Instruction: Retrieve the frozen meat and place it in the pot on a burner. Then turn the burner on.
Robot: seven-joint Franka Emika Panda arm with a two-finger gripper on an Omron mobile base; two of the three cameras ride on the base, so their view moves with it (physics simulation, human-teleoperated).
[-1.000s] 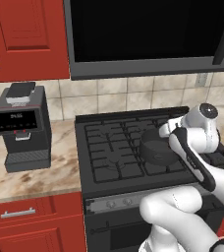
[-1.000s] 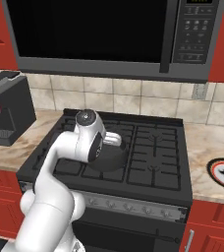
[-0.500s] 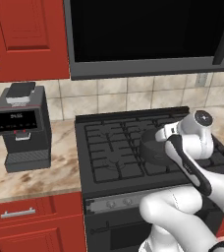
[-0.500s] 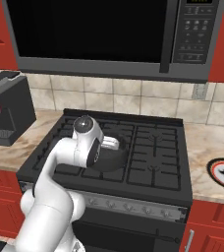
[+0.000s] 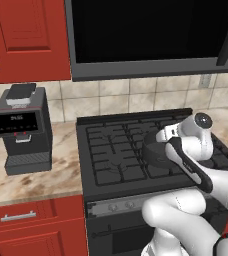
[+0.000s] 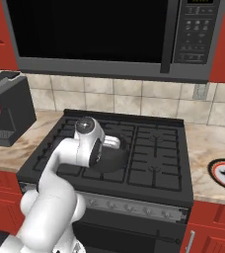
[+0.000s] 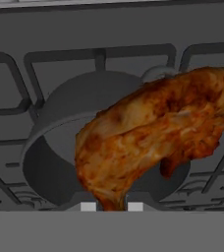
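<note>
Dangling from the closed fingers (image 7: 111, 205), the frozen meat (image 7: 158, 133), gripped, just above the pot (image 7: 60, 162).

meat (image 7: 158, 133): rough, mottled red-brown | pot (image 7: 84, 103): matt grey metal | grates (image 5: 113, 150): matt black iron | counter (image 5: 36, 175): polished marble
</note>
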